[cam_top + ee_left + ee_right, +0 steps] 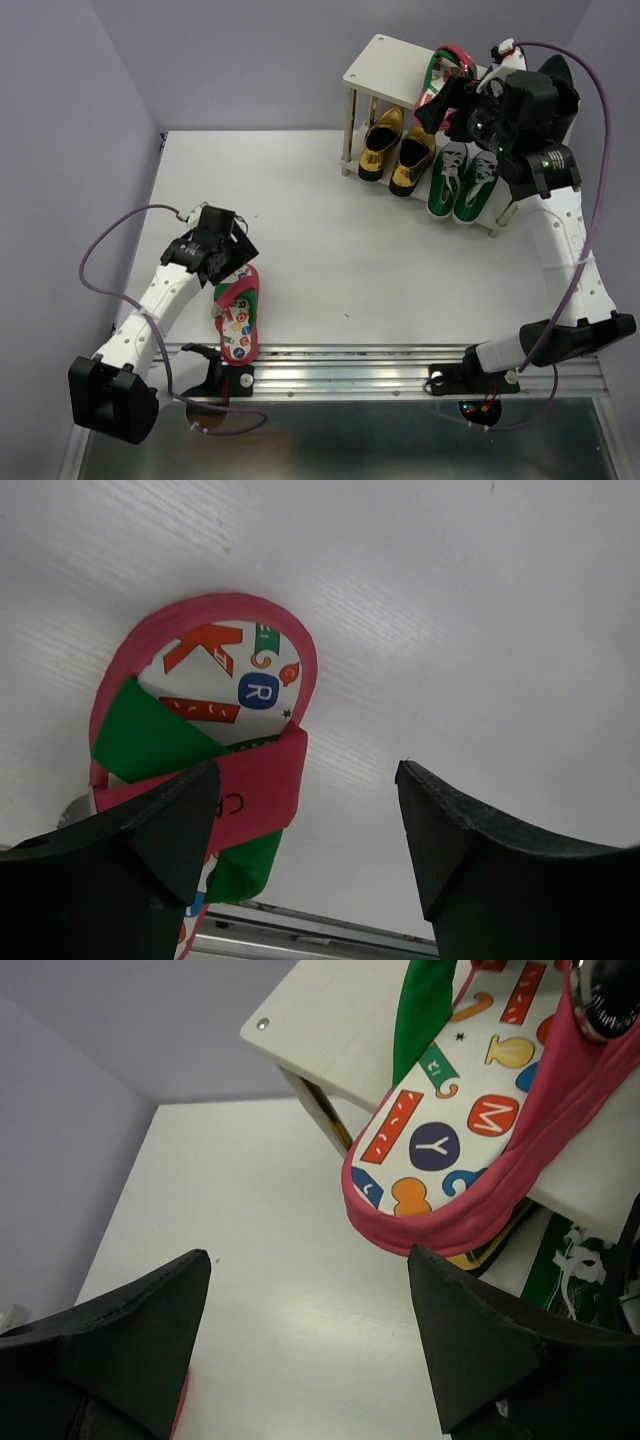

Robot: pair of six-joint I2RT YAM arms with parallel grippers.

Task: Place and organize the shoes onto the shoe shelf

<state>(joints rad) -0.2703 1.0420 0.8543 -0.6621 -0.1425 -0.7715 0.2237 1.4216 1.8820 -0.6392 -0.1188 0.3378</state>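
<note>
One red-pink flip-flop (239,313) lies on the table near the front edge, footbed up. My left gripper (228,262) hovers over its toe end, open; in the left wrist view the flip-flop (230,685) sits by the left finger (150,850), with nothing between the jaws (308,785). The other flip-flop (470,1150) lies on the shoe shelf's cream top board (330,1030), its heel overhanging the edge. My right gripper (447,100) is open just beside it, holding nothing (310,1275). Gold loafers (397,148) and green sneakers (463,180) stand on the shelf's lower board.
The shelf's thin metal legs (350,130) stand at the back right. A metal rail (380,365) with both arm bases runs along the near table edge. Purple walls close in at the left and back.
</note>
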